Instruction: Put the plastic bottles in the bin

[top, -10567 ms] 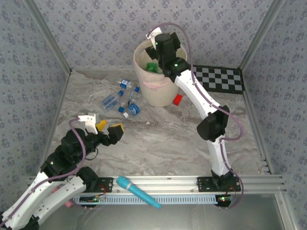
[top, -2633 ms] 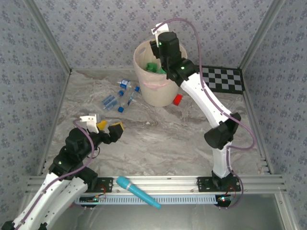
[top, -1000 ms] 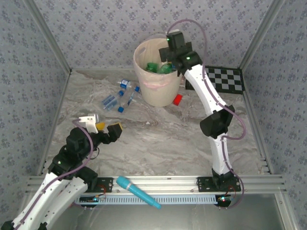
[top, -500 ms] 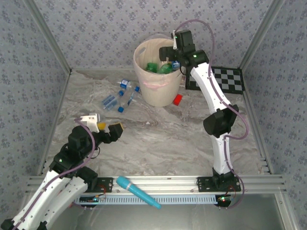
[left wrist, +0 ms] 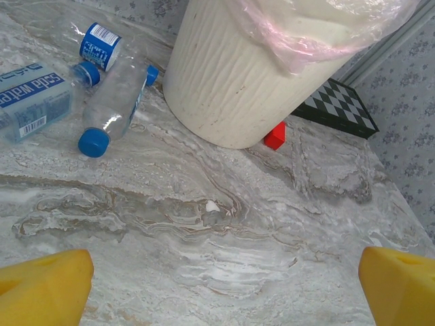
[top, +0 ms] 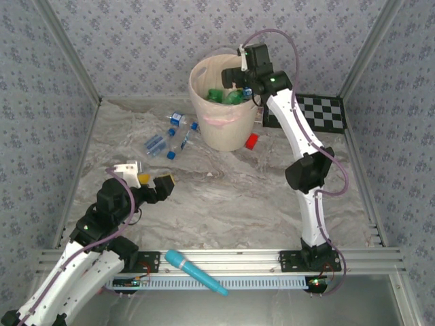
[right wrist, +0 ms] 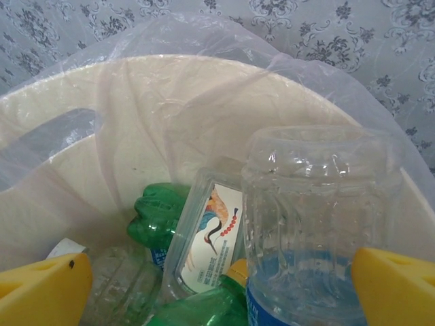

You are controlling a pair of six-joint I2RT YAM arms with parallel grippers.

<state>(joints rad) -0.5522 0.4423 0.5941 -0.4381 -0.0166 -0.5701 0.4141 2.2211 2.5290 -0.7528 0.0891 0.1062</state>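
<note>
Right claw (right wrist: 221,286) wide above the bin (right wrist: 136,129), clear bottle (right wrist: 312,204) loose beyond its fingers.

The left arm (top: 68,268) and the right arm (top: 289,125) are built alike, with smooth white shells joined by rounded black joint housings. From behind each hand a thin lilac cable (top: 272,31) hangs in loose loops back along the links. The left gripper (top: 154,180) and the right gripper (top: 241,83) are black blocks, each with a small white bracket (top: 126,168) at its back and fingertips (left wrist: 44,285) capped in blunt yellow pads, and small green lights (top: 272,78) glow on the black joints further back from the hands.
</note>
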